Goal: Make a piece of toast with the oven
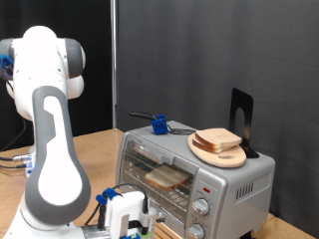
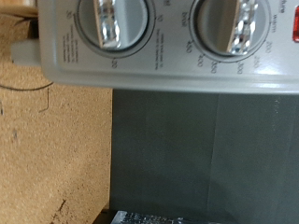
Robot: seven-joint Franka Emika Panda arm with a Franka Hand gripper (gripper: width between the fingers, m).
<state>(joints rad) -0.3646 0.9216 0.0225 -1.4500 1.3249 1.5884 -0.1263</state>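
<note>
Inside the oven, the toast lies on the rack. A plate on its roof carries more slices. The gripper sits before the knobs; its fingers are spread.

In the exterior view the gripper sits at the bottom edge, its jaws cut off by the frame and hidden behind its own body. The oven loses its lower front to the same edge. In the wrist view both knobs are cropped at the top, and their dial markings are blurred.
</note>
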